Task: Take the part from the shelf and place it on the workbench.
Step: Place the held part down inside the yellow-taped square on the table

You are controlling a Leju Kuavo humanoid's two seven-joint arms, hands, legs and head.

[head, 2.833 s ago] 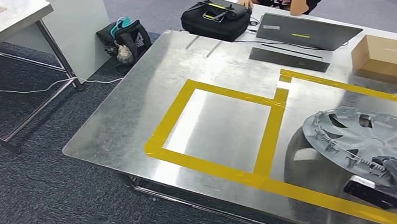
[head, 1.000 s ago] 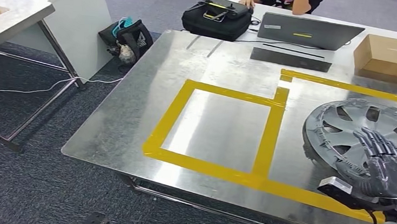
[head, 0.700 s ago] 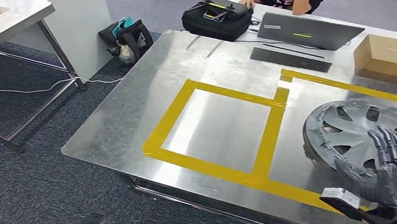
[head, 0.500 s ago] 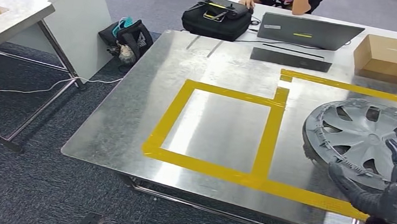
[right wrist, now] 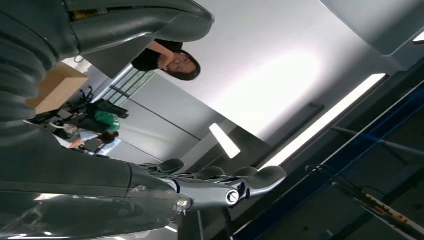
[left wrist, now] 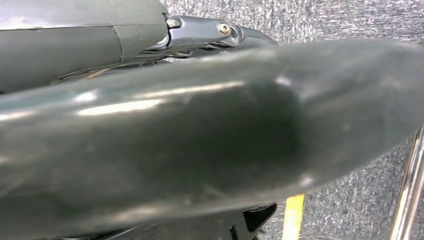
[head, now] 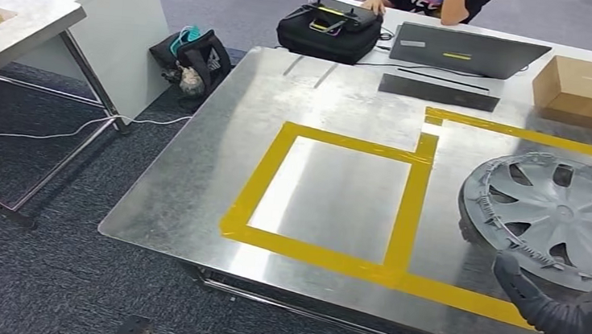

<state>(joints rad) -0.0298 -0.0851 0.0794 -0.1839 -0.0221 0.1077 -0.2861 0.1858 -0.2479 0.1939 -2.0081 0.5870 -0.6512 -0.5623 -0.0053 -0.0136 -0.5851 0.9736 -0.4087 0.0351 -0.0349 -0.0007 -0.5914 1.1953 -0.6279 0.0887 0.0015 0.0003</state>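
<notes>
Head view: the right hand [head: 579, 309], fingers spread and empty, has drawn back off the wheel cover [head: 559, 218], which lies flat on the workbench [head: 195, 174], far right inside the yellow tape [head: 325, 254]. Placement looks complete. The left hand's state cannot be told.

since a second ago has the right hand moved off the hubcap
Yes. The right hand has drawn back toward the workbench's near edge; it lay over the hubcap, now it sits at the near rim, fingers apart.
</notes>
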